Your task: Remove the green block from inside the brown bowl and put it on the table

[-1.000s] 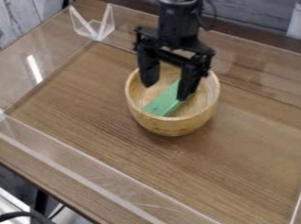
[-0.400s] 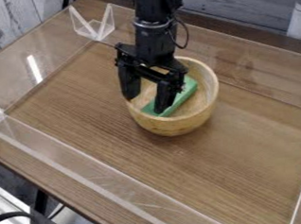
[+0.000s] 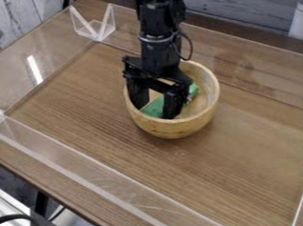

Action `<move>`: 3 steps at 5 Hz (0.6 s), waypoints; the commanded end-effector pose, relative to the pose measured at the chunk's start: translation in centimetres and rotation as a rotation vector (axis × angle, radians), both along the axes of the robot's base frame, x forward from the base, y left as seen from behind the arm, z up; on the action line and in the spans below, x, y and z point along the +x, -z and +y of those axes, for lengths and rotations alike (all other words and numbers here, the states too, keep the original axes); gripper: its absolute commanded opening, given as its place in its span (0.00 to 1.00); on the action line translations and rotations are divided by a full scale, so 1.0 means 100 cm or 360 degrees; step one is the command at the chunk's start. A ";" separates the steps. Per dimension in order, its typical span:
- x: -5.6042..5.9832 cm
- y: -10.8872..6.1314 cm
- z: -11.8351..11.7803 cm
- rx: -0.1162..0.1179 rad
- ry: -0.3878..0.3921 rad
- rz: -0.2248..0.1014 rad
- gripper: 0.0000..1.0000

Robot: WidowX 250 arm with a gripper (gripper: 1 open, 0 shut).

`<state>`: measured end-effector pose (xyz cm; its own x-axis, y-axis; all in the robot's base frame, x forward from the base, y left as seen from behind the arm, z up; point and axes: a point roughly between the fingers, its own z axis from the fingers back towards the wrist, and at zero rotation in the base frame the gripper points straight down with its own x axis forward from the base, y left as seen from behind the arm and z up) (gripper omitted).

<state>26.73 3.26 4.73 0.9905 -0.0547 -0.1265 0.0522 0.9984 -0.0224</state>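
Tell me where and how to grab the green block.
Probably best gripped across its narrow middle, from above, jaws on its two long sides: the green block is a slim bar lying inside the brown bowl, whose raised wall hampers a sideways approach.

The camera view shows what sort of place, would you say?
Probably a robotics lab or test bench: a black robot arm reaches into a wooden bowl on a wood-grain table, with loose cables at the corner.
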 end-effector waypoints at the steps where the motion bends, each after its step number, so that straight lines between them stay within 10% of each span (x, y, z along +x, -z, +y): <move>1: 0.008 -0.003 -0.002 -0.0003 0.0009 -0.0070 1.00; 3: 0.012 0.001 -0.002 -0.0016 0.0001 -0.0088 1.00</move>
